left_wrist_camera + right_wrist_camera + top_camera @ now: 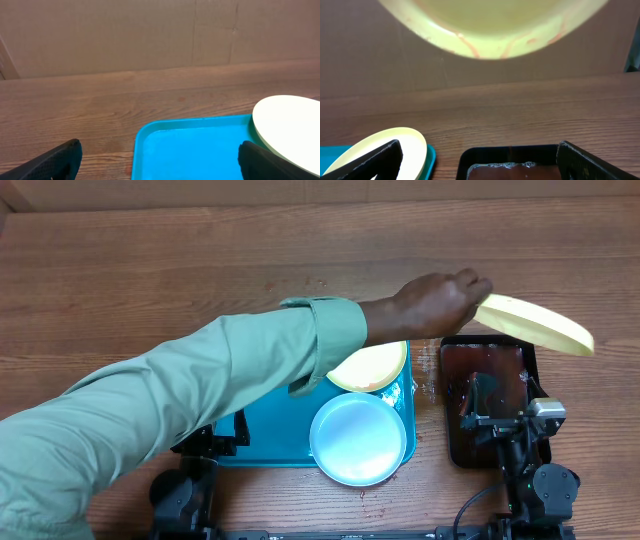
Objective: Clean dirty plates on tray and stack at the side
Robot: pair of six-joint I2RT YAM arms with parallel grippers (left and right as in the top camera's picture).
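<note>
Closest to the overhead lens, a person's arm (pixel 150 410) in a pale green long sleeve reaches from the lower left of the frame toward the upper right. Its hand (pixel 440 300) grips the edge of a pale yellow-green round plastic plate (pixel 535 323), held tilted in the air above the upper end of the smaller black rectangular tray (pixel 460 445). In my right wrist view that plate fills the top of the frame, its facing surface streaked with thin reddish sauce lines near the rim.

My right pincer (pixel 485 162) is spread wide, its fingers at the lower left and lower right corners of the wrist frame, pinching nothing. It sits over the black tray, which holds a brownish wet film.

My left pincer (pixel 160 165) is likewise spread wide and empty, well above the left part of the large turquoise rectangular plastic tray (pixel 270 435). That tray lies in the lower centre of the overhead frame on the wooden counter (pixel 150 260), with the sleeve crossing over it.

A second pale yellow-green plate (pixel 372 366) lies at the tray's upper right corner, overhanging the rim and partly under the person's wrist. Just below it in the frame, a light blue round plastic plate (pixel 358 437) rests at the tray's lower right, reaching past the lower edge.
</note>
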